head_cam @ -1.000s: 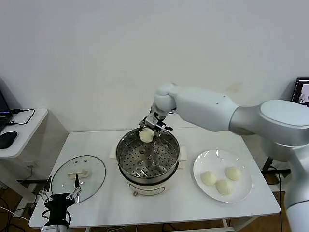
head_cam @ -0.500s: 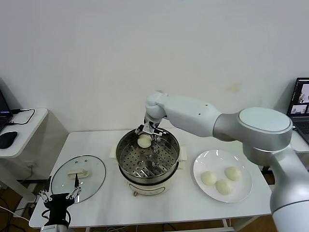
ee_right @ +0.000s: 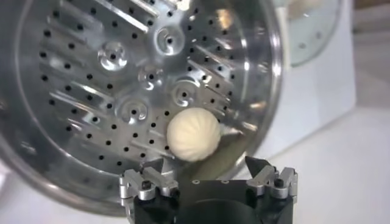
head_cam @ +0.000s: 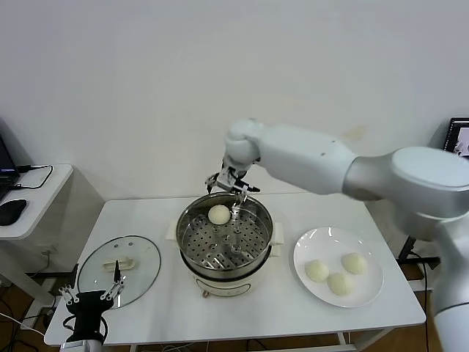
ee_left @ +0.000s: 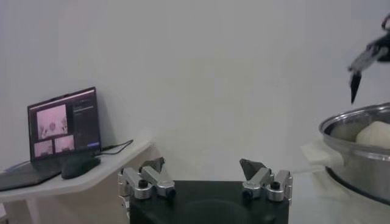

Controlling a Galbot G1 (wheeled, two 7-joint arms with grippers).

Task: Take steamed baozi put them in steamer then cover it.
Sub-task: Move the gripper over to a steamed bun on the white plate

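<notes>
One baozi (head_cam: pixel 219 214) already lies on the perforated tray inside the steamer (head_cam: pixel 258 246), toward the pot's far side, so by my reading roughly a quarter of the loading is done. Three more baozi (head_cam: pixel 337 276) wait on the white plate (head_cam: pixel 305 250) near the tabletop's right edge, and the cover (head_cam: pixel 143 257) lies flat near the front left corner, well apart from the pot; those three transfers and the covering are what is left. The right gripper (head_cam: pixel 233 185) hovers just above the steamer's far rim, its jaws spread wide and holding nothing; the right wrist view shows both fingers (ee_right: pixel 268 180) parted with the bun (ee_right: pixel 193 135) resting free on the tray beyond them, not touched. The left gripper (head_cam: pixel 89 296) sits parked well above the tabletop's front left corner, just in front of the cover, its jaws likewise spread and empty, as the left wrist view confirms. The next likely step, I judge, is for the right arm to travel to the plate for another bun.
</notes>
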